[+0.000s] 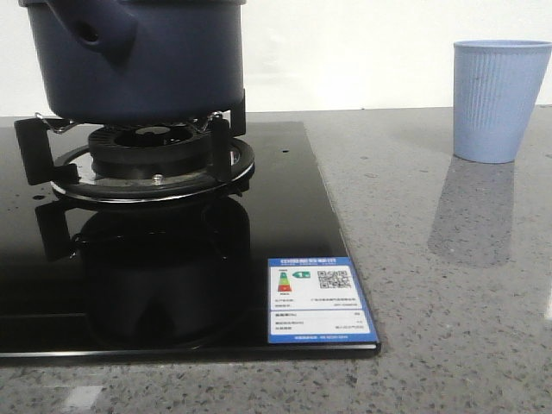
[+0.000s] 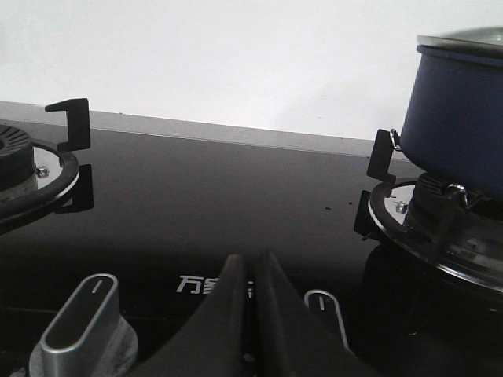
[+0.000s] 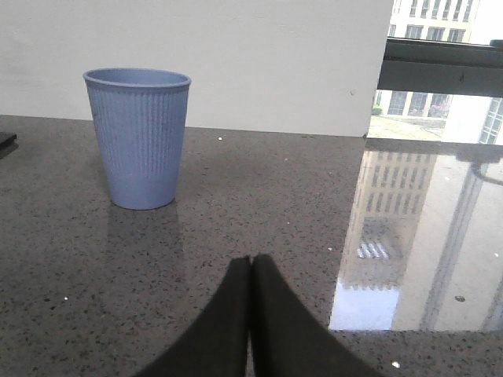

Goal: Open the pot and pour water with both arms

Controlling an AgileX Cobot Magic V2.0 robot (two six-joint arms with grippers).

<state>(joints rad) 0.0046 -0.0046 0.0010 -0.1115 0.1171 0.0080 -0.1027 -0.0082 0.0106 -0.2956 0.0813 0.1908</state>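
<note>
The dark navy pot [image 1: 138,60] sits on the burner grate [image 1: 147,159] of the black glass stove, its stubby hollow handle [image 1: 90,30] pointing toward the camera. In the left wrist view the pot [image 2: 460,118] shows a lid rim on top. The light blue ribbed cup [image 1: 498,99] stands upright on the grey counter at the right, and in the right wrist view [image 3: 140,137]. My left gripper [image 2: 250,263] is shut and empty above the stove's front knobs. My right gripper [image 3: 251,263] is shut and empty over the counter, short of the cup. Neither gripper shows in the front view.
A second burner [image 2: 23,169] sits on the stove's left side. Two silver knobs [image 2: 78,322] line the stove's front edge. A blue energy label [image 1: 317,297] is stuck at the stove's near right corner. A white wall stands behind; a window [image 3: 440,71] lies at the right.
</note>
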